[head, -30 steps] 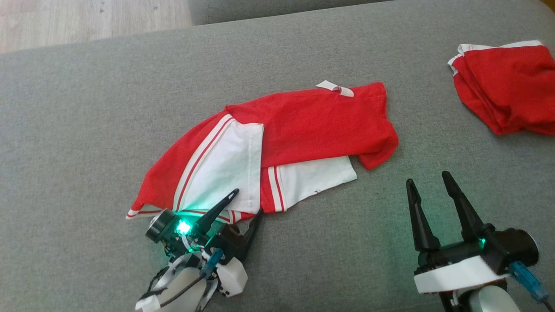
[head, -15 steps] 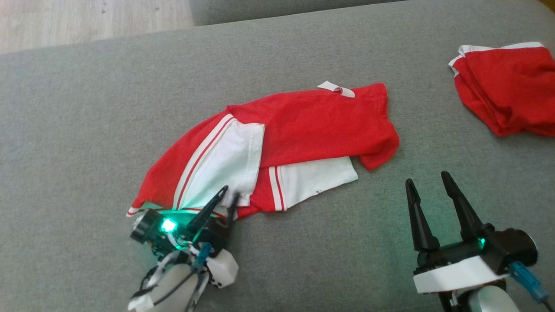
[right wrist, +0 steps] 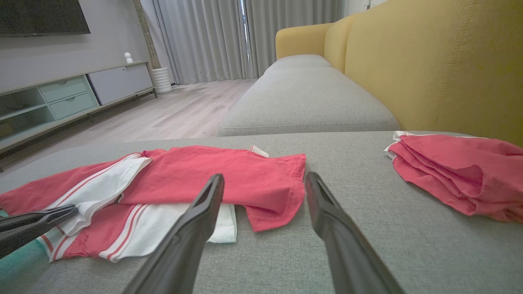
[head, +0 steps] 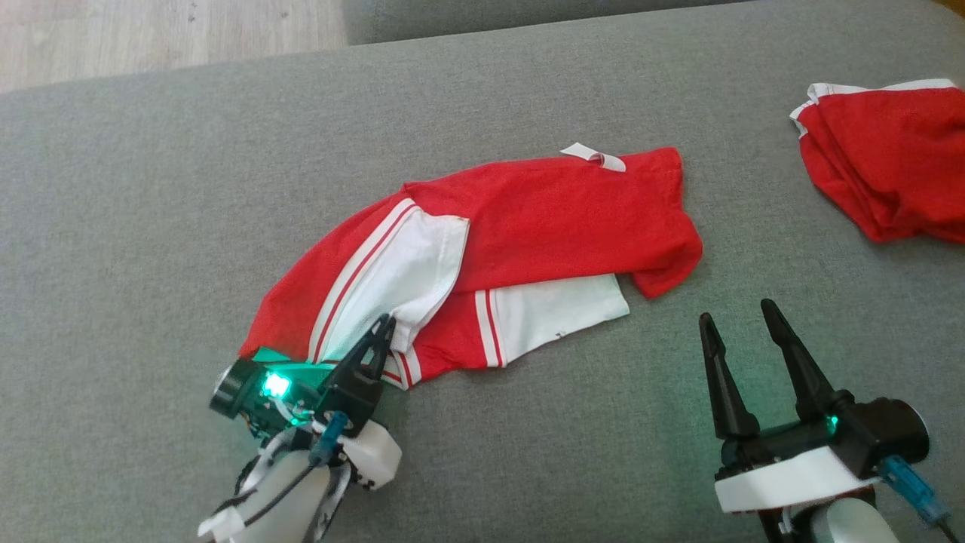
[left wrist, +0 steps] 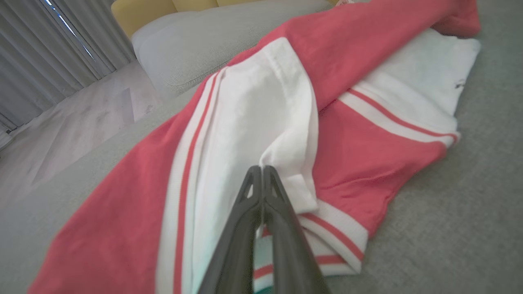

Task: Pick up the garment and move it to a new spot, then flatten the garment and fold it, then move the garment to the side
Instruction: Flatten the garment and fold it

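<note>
- Garment [head: 550, 219], a red tee with white striped sleeves, lies crumpled and half doubled over on the grey sofa seat [head: 151, 188], a bit left of centre in the head view.
- Left end effector [head: 386, 323] is clenched, fingers together on a pinch of the white sleeve [head: 407, 264] hem at the garment's near-left corner. Its wrist view shows the cloth puckered right at the tips.
- Right end effector [head: 736, 311] is released, jaws wide, over bare cushion near-right of the garment and touching nothing.
- Risk: the bite looks shallow, tips only, so a fast or sideways pull could slip the hem out.
- Risk: probably only the sleeve layer is held. The body would then trail, drag on the rough weave and bunch further, making it harder to flatten.
- Risk: a one-corner lift leaves the far end dangling. Carried rightward, it could sweep into the second red garment [head: 889, 173] and tangle the two.
- Edges: the seat's far edge runs along the top of the head view, with floor [head: 151, 30] beyond at upper left, so a drop too far up-left risks cloth hanging off. The yellow backrest [right wrist: 429, 61] walls the right side behind the pile.
- Open room: there is wide bare cushion left of and nearer than the garment, plus a strip between the garment and the pile. Left looks safest.
</note>
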You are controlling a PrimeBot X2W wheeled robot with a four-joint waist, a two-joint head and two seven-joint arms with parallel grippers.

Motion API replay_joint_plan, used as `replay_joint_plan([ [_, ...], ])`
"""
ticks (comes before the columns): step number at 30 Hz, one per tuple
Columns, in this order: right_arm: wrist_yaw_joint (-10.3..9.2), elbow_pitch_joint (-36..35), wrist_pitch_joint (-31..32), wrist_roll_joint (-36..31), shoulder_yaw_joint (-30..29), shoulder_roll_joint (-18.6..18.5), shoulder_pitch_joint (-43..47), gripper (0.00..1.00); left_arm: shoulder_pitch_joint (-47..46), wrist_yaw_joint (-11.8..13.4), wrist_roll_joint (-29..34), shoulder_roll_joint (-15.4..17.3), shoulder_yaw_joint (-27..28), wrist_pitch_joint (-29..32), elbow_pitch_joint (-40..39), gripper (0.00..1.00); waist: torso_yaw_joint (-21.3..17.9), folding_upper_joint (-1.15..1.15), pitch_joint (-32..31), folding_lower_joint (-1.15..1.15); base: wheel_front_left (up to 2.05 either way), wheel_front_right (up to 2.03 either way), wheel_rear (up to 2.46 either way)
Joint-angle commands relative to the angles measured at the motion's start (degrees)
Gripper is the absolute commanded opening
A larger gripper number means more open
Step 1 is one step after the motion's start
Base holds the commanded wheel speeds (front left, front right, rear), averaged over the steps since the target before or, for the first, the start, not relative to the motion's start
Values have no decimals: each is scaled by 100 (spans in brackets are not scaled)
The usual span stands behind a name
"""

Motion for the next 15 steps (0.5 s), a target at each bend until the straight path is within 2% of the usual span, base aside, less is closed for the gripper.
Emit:
replay_joint_plan([
  [1, 39, -161, -61, 36, 126, -65, -161, 100, -112, 8, -51, 175, 260, -14, -236, 0, 7, 0, -7, 0, 0, 0, 0],
  [8, 39, -134, -61, 35, 113, -46, -123, 100, -74, 253, -66, 505, 512, -14, -893, 0, 43, 0, -80, 0, 0, 0, 0],
  [13, 39, -128, -61, 42, 156, -23, -114, 100, -13, 148, -114, 600, 494, -14, -762, 0, 49, 0, -104, 0, 0, 0, 0],
  [14, 39, -129, -61, 47, 167, -23, -118, 100, -36, 143, -102, 588, 474, -14, -702, 30, 51, 0, -98, 0, 0, 0, 0],
  [15, 39, -131, -61, 52, 175, -27, -124, 100, -62, 146, -96, 562, 460, -14, -645, 74, 54, 0, -86, 0, 0, 0, 0],
])
